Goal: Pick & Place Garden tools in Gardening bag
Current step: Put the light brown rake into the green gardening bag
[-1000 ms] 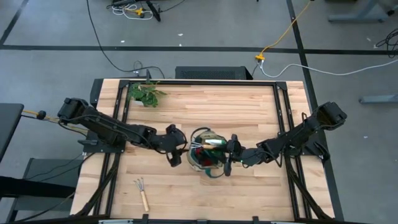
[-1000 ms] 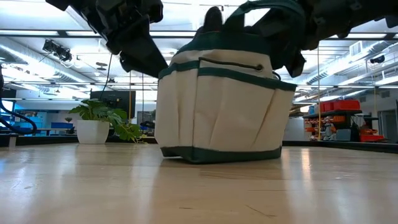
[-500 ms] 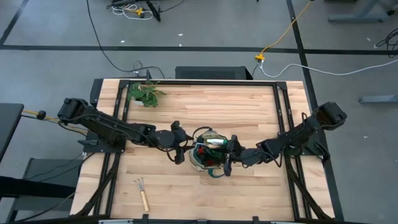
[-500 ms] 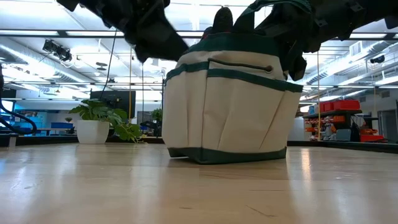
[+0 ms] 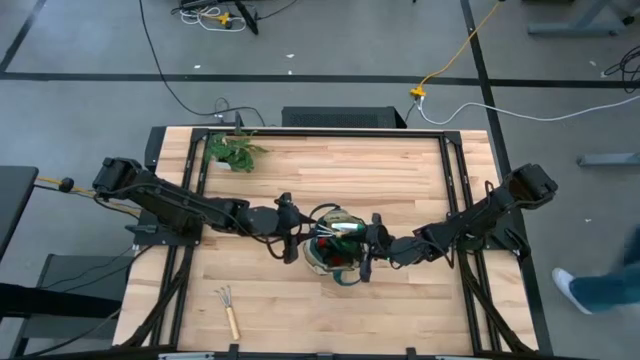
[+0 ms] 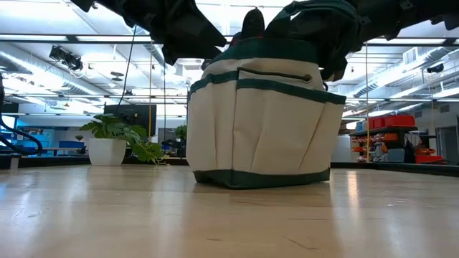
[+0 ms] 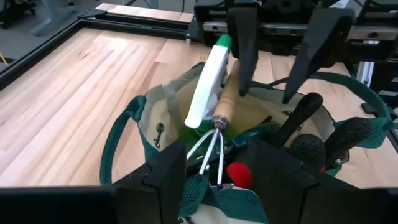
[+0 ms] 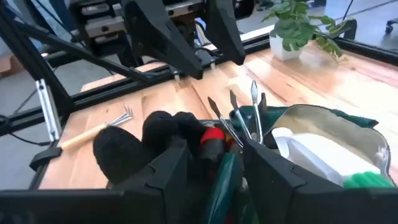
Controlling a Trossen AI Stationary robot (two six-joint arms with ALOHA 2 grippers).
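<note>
The cream bag with green trim (image 5: 335, 248) stands upright on its base mid-table (image 6: 262, 122). In it are a wooden-handled rake (image 7: 225, 109), a white-handled green piece (image 7: 208, 71), something red (image 7: 239, 174) and black-handled pieces (image 7: 298, 121). A second rake (image 5: 228, 310) lies flat near the front left edge. My left gripper (image 5: 294, 238) is open at the bag's left rim. My right gripper (image 5: 367, 246) is open at the bag's right rim. Each wrist view shows the other gripper's fingers spread, pointing down. My left gripper stands over the bag's green rim (image 7: 208, 194), its fingers on either side; I cannot tell whether they touch it. My right gripper has the green handle of a tool in the bag (image 8: 225, 180) between its open fingers; I cannot tell whether they touch it.
A potted leafy plant (image 5: 234, 150) stands at the far left of the table. A dark metal frame (image 5: 445, 180) runs round the table's edges. Bare wood lies in front of the bag (image 6: 229, 222). A person's foot (image 5: 575, 288) shows on the floor at the right.
My left gripper has moved toward the table's right edge, up to the bag's left rim, and has turned about its wrist. The bag has shifted a little toward the right gripper, still upright on the table.
</note>
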